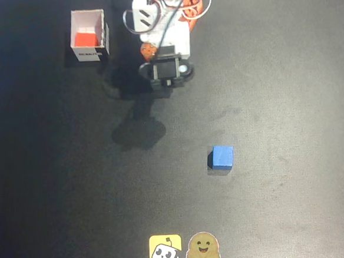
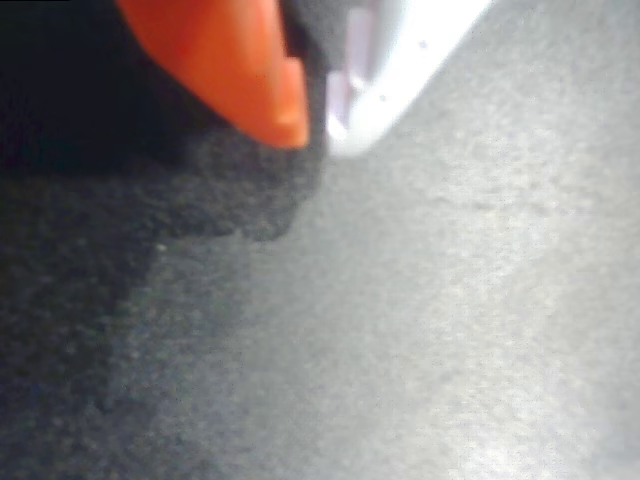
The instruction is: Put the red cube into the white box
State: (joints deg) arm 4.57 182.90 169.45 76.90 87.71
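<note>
The red cube (image 1: 85,39) lies inside the white box (image 1: 90,53), which stands at the top left of the overhead view with its dark-text label on the near wall. My arm (image 1: 165,47) is folded up at the top centre, to the right of the box and apart from it. In the wrist view my gripper (image 2: 316,128) hangs over bare dark mat, its orange finger (image 2: 240,70) and white finger (image 2: 400,60) meeting at the tips with nothing between them.
A blue cube (image 1: 222,158) sits alone on the black mat (image 1: 288,97), right of centre. Two stickers, one yellow (image 1: 165,250) and one brown (image 1: 203,248), lie at the bottom edge.
</note>
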